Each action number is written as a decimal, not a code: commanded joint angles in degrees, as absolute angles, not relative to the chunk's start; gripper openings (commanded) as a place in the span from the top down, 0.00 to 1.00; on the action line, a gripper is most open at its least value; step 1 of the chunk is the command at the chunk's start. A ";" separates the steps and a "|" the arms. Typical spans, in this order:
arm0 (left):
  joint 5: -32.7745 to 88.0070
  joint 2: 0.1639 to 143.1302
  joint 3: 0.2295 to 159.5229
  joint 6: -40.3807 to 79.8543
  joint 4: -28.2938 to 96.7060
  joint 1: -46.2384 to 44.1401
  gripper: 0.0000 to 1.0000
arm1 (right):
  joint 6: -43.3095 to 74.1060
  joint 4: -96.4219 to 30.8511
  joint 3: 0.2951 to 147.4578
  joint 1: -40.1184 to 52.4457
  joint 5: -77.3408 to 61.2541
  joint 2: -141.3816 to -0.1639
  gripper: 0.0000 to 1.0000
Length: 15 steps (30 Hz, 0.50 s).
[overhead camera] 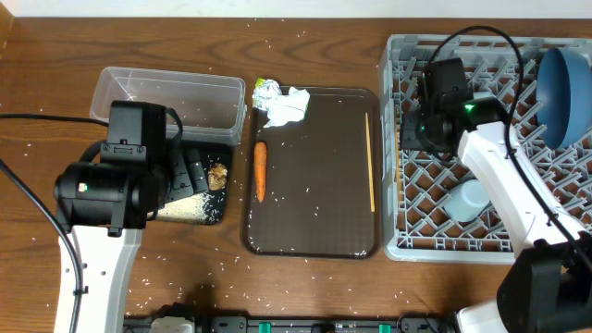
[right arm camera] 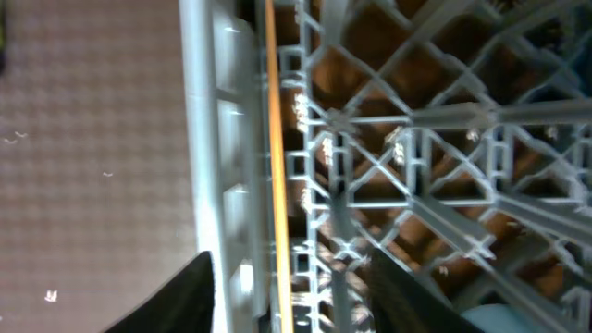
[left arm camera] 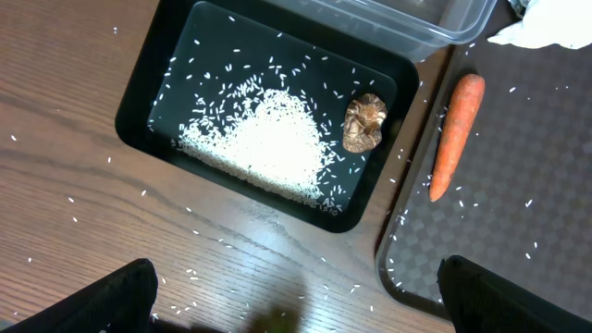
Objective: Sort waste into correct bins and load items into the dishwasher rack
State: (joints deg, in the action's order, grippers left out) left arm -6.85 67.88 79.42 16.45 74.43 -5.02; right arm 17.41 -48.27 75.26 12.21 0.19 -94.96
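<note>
One carrot [overhead camera: 260, 171], one crumpled paper [overhead camera: 289, 106] and one wrapper [overhead camera: 266, 90] lay on the brown tray [overhead camera: 314, 213], with one chopstick [overhead camera: 370, 162] along its right edge. Left of the tray, the black tub [left arm camera: 171, 88] held rice [left arm camera: 264, 143] and one brown lump [left arm camera: 365, 123], partly masked overhead by the left arm [overhead camera: 102, 190]; the left gripper [left arm camera: 291, 282] was spread and empty. Right of the tray, only the wrist view showed a second chopstick [right arm camera: 277, 166] inside the rack [right arm camera: 416, 120], between the spread right gripper [right arm camera: 289, 273].

Wood-grain bench [overhead camera: 55, 83], four things directly on it. Clear tub [overhead camera: 176, 74] at back left, black tub [left arm camera: 139, 102] just in front of it. Brown tray [overhead camera: 314, 148] just right of both tubs, grey rack [overhead camera: 391, 166] close beside the tray's right edge. Loose rice grains [left arm camera: 190, 274] scattered over the bare wood.
</note>
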 commanded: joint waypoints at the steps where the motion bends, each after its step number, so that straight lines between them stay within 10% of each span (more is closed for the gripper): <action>1: -7.77 68.10 79.64 15.88 74.54 -4.82 0.02 | 17.26 -46.96 75.37 15.99 -5.15 -92.18 0.46; 15: -7.77 68.10 79.64 15.88 74.56 -4.82 0.02 | 39.72 -48.90 75.22 35.97 18.26 -100.57 0.40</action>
State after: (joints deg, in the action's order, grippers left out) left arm -6.85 67.88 79.42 16.45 74.43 -5.02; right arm 30.63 -48.07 75.26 35.27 7.14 -96.44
